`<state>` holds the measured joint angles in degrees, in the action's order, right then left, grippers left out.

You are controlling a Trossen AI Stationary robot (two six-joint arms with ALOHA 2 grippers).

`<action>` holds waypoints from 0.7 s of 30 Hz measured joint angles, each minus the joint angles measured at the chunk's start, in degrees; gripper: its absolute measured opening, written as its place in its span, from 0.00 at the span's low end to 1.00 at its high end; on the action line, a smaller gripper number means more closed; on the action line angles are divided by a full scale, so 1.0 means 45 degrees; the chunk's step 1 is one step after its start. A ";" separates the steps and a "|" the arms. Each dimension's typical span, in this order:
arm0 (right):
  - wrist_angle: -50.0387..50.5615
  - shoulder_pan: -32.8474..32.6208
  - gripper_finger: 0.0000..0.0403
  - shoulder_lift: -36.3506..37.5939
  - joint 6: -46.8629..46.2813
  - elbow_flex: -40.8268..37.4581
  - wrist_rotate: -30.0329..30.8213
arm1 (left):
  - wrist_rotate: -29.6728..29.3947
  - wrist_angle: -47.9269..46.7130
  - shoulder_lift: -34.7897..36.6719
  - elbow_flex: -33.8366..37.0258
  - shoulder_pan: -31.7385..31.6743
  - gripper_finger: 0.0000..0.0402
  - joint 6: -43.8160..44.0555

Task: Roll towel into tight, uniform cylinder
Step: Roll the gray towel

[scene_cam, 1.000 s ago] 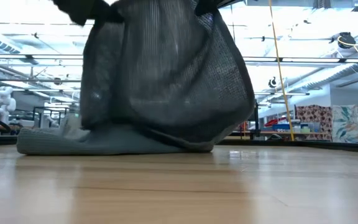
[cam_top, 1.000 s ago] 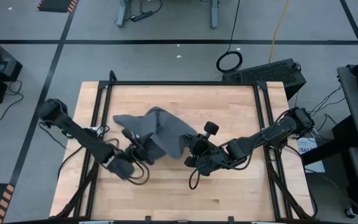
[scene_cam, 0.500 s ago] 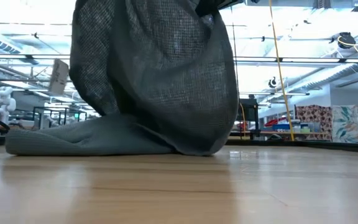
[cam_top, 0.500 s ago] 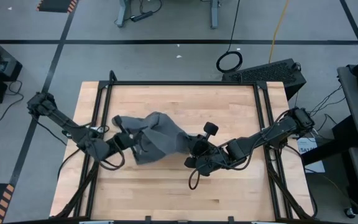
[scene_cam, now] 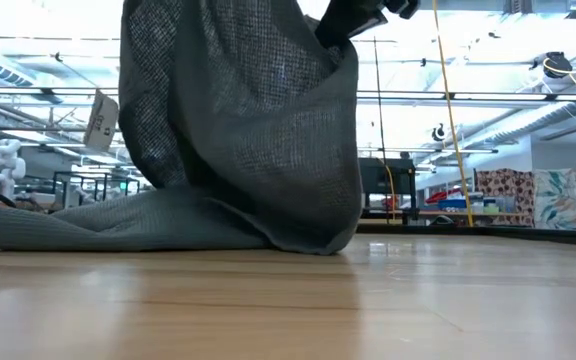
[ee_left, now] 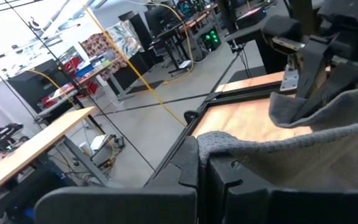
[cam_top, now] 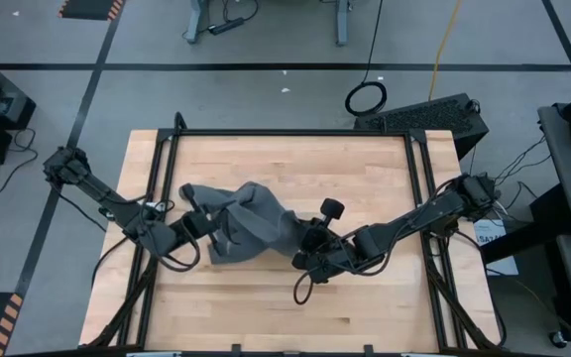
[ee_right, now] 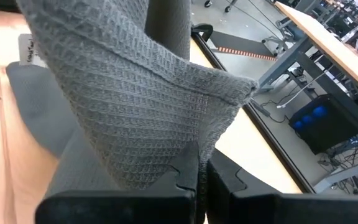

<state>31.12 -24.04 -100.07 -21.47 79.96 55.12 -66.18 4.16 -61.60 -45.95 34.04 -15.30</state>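
Note:
The dark grey towel [cam_top: 256, 223] is bunched at the table's middle. Its upper part is held up between my two grippers, and its lower part [scene_cam: 118, 228] lies on the wood. A small white tag [scene_cam: 101, 120] hangs at one raised edge and also shows in the right wrist view [ee_right: 27, 48]. My left gripper [cam_top: 209, 226] is shut on the towel's left side. My right gripper [cam_top: 301, 244] is shut on its right side, and shows at the top of the low view [scene_cam: 353, 15]. My left gripper pinches an edge of the towel [ee_left: 219, 144] between its two fingers, coming nearly level from the table's left. The cloth runs raised from there toward the right arm. One layer or several, I cannot tell. My right gripper pinches the towel's hemmed edge [ee_right: 196, 144] just below a corner [ee_right: 246, 87], between its two fingers, from the table's right. The cloth hangs below the fingers in a loose drape [scene_cam: 268, 130], and its bottom rests on the table.
Bare wood lies along the table's near side [cam_top: 285, 312] and far side [cam_top: 295, 159]. A black metal frame [cam_top: 419, 198] borders the table. A dark box [cam_top: 434, 114] and a cable loop [cam_top: 365, 97] lie on the floor beyond the far edge.
My left gripper has gone toward the far and left edges with its edge of the towel, and my right gripper has moved slightly lower. The hanging cloth has drawn narrower, and the part lying on the table has spread out longer.

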 joint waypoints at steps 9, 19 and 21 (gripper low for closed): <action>-0.0039 -0.0610 0.01 0.0000 0.0266 0.0000 0.0066 | -0.0052 -0.1533 0.0000 0.0000 -0.0434 0.00 0.1373; -0.0333 -0.1630 0.01 0.0005 0.0652 0.0000 -0.0686 | -0.0056 -0.1825 0.0000 0.0005 -0.0815 0.00 0.1669; -0.0647 -0.1761 0.01 0.0005 0.0824 0.0000 -0.1446 | -0.0056 -0.1822 0.0000 0.0005 -0.0842 0.00 0.1669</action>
<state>28.21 -31.96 -100.05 -17.76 79.96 48.62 -66.43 -4.04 -61.60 -45.93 30.25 -7.79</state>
